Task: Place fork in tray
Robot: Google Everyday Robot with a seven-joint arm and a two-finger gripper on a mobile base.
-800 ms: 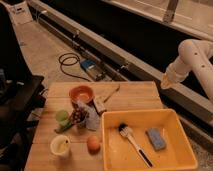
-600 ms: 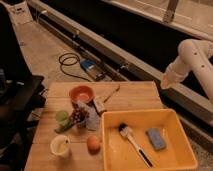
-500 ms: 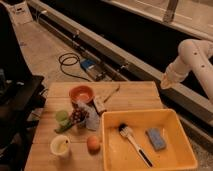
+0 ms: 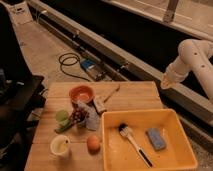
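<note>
Watching from: one camera looking down at a wooden surface [image 4: 135, 100]; I run this remotely.
Fork location: fork [image 4: 111, 93] lies flat on the surface, far half, just right of the orange bowl [image 4: 81, 93] and outside the tray.
Fork axis: diagonal; one end points to the far right, the other to the near left towards the crumpled bag [image 4: 89, 116].
Fork ends: I cannot tell tines from handle.
Fork to tray: apart, with bare wood between the fork and the tray's far rim.
Tray: yellow tray [image 4: 114, 150] fills the near right of the surface.
Tray contents: a white-handled brush [image 4: 134, 145] with its dark head at the far left and handle running to the near right; a blue sponge [image 4: 156, 138] to its right.
Gripper location: gripper [image 4: 166, 82] at the tip of the white arm, off the far right edge of the surface, above the dark strip beyond it.
Gripper state: pressed together, not spread.
Gripper contact: I see it touching neither fork nor tray; well apart from the fork.
Other items: green cup [image 4: 62, 116] left of the bag; white cup [image 4: 60, 145] at the near left; orange fruit [image 4: 93, 143] just beside the tray's left wall.
Floor: black cable loop [image 4: 70, 62] beyond the surface.
</note>
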